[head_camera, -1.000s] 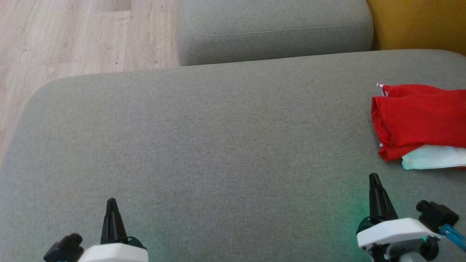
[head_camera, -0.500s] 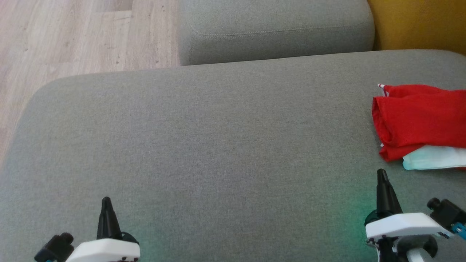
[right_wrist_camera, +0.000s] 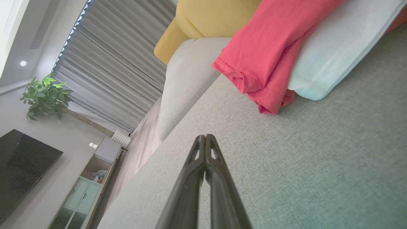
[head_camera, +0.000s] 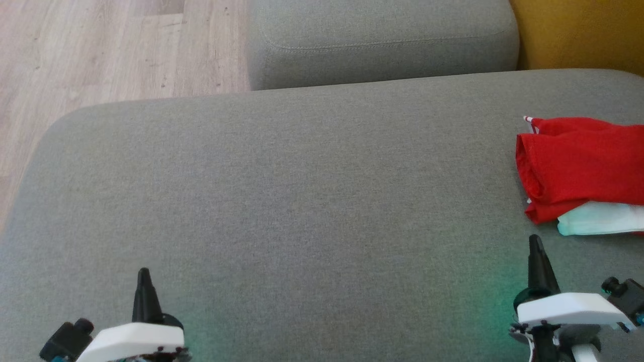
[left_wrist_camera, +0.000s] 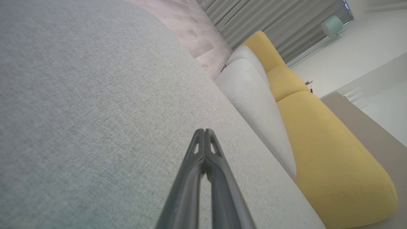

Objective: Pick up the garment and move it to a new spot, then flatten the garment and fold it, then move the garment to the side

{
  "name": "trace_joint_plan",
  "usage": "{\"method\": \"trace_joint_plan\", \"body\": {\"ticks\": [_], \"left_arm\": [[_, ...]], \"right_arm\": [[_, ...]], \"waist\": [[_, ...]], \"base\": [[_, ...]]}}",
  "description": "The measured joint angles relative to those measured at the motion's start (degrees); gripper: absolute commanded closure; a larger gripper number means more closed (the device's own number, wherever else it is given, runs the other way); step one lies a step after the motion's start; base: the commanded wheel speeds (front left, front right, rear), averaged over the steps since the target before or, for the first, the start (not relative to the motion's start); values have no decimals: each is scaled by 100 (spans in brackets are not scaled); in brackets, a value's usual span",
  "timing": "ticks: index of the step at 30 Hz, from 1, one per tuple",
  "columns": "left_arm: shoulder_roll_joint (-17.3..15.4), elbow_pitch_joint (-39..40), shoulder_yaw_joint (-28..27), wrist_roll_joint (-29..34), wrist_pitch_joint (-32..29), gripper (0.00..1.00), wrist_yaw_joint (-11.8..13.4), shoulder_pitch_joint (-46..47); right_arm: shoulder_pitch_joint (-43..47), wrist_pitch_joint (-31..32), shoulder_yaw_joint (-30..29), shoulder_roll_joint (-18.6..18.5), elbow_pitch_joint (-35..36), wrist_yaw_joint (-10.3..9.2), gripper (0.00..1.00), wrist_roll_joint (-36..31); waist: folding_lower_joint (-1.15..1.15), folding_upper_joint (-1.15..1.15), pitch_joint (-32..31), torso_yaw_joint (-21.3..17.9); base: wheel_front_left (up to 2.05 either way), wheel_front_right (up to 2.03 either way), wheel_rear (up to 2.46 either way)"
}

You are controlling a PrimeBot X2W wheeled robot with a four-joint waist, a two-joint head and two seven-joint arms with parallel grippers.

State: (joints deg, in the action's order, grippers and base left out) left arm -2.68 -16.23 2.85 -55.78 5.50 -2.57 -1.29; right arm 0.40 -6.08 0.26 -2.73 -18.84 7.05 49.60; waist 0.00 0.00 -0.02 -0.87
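Left hand (head_camera: 144,272) and right hand (head_camera: 536,239) have eased slightly apart, both pressed together and empty, with the red garment (head_camera: 578,161) on the sofa (head_camera: 302,191) just ahead-right of the right hand.

Before me a grey sofa seat (head_camera: 302,191) takes most of the frame. At top centre lies another grey cushion (head_camera: 382,40), wooden floor (head_camera: 100,50) at upper left, a yellow cushion (head_camera: 578,35) at upper right.

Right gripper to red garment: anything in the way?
Nothing visible. Bare grey cushion lies between the shut right gripper and the red garment's near corner. A pale cloth pokes out at its near edge, right of that line.
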Motion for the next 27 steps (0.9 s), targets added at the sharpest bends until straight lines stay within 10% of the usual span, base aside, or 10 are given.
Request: {"method": "trace_joint_plan", "body": {"ticks": [27], "left_arm": [[1, 3, -289, -1332, -446, 100, -157, 133]], "right_arm": [[-113, 414, -247, -3, 103, 0, 100, 1593]], "waist": [[0, 0, 7, 33]], "base": [[0, 0, 0]]}}
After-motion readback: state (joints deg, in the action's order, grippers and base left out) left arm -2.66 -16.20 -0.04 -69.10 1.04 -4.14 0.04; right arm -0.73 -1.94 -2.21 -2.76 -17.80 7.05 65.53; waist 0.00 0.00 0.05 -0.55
